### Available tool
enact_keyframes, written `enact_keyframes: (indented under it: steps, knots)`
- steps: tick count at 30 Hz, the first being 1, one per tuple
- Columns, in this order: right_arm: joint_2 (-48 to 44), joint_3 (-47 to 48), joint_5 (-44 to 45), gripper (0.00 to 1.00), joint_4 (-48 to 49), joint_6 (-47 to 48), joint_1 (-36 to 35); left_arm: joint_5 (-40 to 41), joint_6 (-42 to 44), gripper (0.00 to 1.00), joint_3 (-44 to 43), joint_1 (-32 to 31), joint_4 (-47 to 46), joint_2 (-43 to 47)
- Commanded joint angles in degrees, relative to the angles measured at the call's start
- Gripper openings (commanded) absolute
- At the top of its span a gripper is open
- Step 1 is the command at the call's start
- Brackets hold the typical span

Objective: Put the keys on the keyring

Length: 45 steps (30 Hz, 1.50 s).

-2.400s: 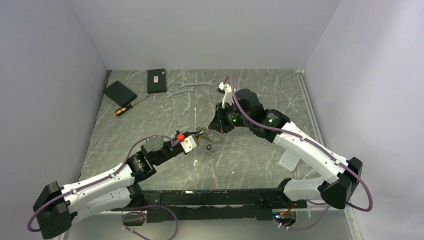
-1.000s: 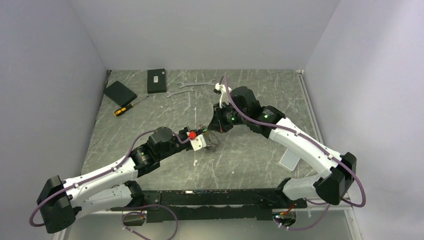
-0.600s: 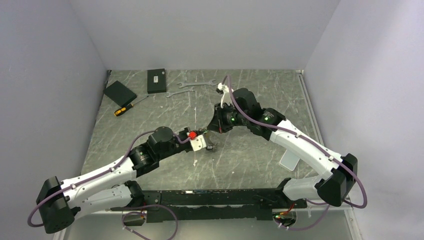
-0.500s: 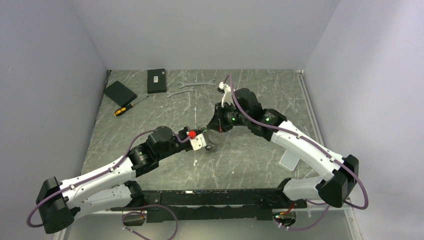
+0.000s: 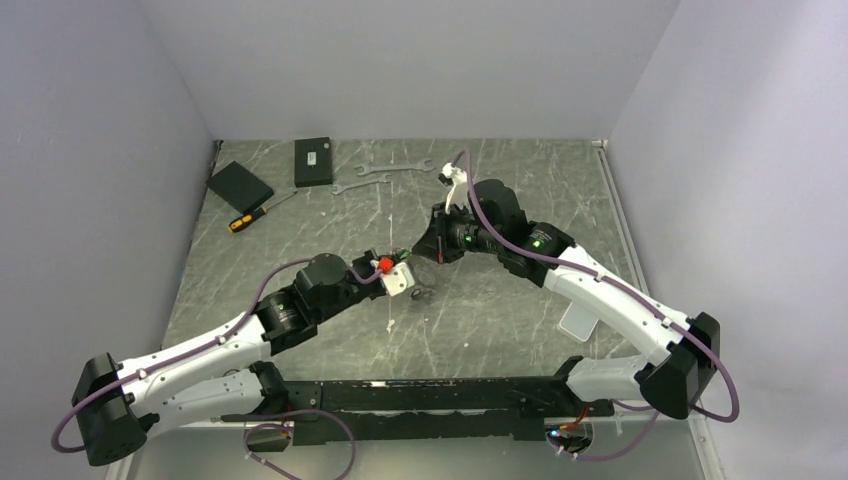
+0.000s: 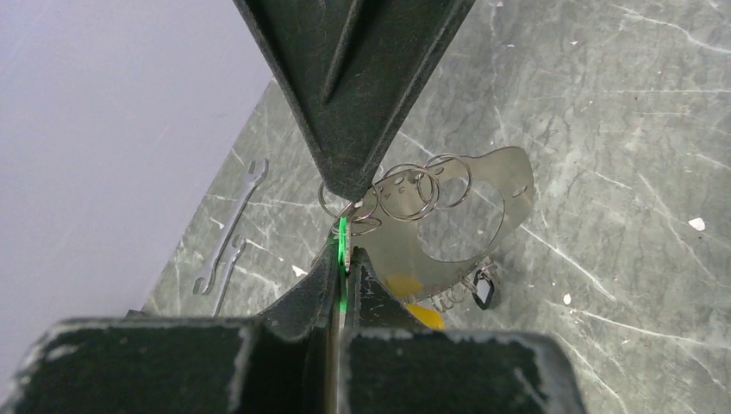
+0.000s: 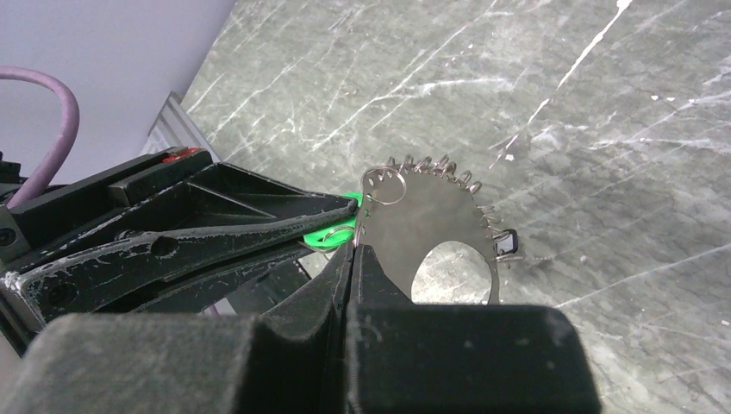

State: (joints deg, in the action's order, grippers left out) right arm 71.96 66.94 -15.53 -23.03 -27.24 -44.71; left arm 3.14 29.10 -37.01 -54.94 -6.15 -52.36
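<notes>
Near the table's centre the left gripper (image 6: 343,263) was pressed together on the thin green tag of the keys (image 6: 342,241), pinching it edge-on at its very tips. Just at its four o'clock hung the keyring (image 6: 504,177), a flat silvery plate with a hole and small wire rings along its edge. The right gripper (image 7: 355,259) was clamped on that plate's rim. The tag sat right against the rings, so the threading step looked to be in hand. Whether a ring had been parted I could not tell.

The likely trouble was slip. The tag was held by a sliver, and a sideways push against a stiff ring could twist it out and drop the bunch. With both arms locked onto joined metal, a small pull apart could also drag the plate from the right grip.

Counted in the overhead view:
- two black boxes (image 5: 240,185) at ten o'clock
- one screwdriver (image 5: 248,216) just below them
- two wrenches (image 5: 395,167) at twelve
- one green tag
- one plate
- one black-headed key (image 6: 484,291) and one yellow tag (image 6: 421,312) under the plate
- one pale object (image 5: 577,322) at four o'clock that I could not identify

The wire rings overlapped too much to count.
</notes>
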Motion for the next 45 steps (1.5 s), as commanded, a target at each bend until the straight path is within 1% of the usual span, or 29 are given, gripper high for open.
enact_keyframes:
  steps: [1, 8, 14, 17, 21, 24, 26, 28, 31, 34, 41, 43, 45]
  knots:
    - [-1.9, -0.1, -1.6, 0.0, 3.5, -0.6, -0.4, 2.9, 0.4, 0.0, -2.6, 0.1, -2.7, 1.0]
    - [-2.3, 0.0, -2.3, 0.0, 5.3, -1.2, -0.4, -1.4, -0.1, 0.0, -2.3, 0.1, -3.2, 1.0]
    - [-2.0, 0.0, -1.8, 0.0, 5.8, -1.4, -0.4, -8.4, 0.2, 0.0, -2.1, 0.1, -2.9, 3.5]
    - [-2.1, 0.1, -1.3, 0.0, 6.4, -2.1, -0.4, -11.7, 0.4, 0.0, -2.8, 0.1, -1.7, 3.2]
    - [-2.2, 0.5, 1.0, 0.0, 6.7, -2.8, -0.3, -15.3, 0.6, 0.0, -3.4, 0.1, -1.1, 2.3]
    - [-1.8, 1.2, 2.6, 0.0, 5.3, -1.8, -0.3, -16.5, 0.2, 0.0, -3.8, 0.1, -1.4, 2.8]
    - [-1.9, 1.5, 4.2, 0.0, 4.3, -0.5, -0.3, -16.1, 0.8, 0.0, -4.8, 0.1, 0.1, 3.3]
    - [-1.9, 2.1, 5.0, 0.0, 2.7, 1.2, -0.3, -15.0, 2.2, 0.0, -6.6, 0.1, 3.5, 3.9]
    - [-2.4, 3.1, 3.7, 0.0, 1.6, 4.7, -0.3, -11.4, 5.7, 0.0, -10.0, 0.1, 11.3, 4.2]
    - [-3.9, 3.1, 1.7, 0.0, 2.1, 6.8, -0.2, -6.1, 7.9, 0.0, -11.6, 0.1, 15.9, 4.6]
    - [-4.7, 3.5, -9.3, 0.0, 2.6, 10.5, -0.1, 1.6, 10.5, 0.0, -11.8, 0.1, 18.9, 6.6]
    - [-4.6, 3.5, -10.9, 0.0, 2.3, 11.0, -0.2, 3.1, 10.8, 0.0, -12.0, 0.1, 19.5, 6.8]
    - [-4.3, 3.4, -11.7, 0.0, 2.2, 11.2, -0.1, 2.8, 10.7, 0.0, -11.9, 0.1, 19.3, 7.3]
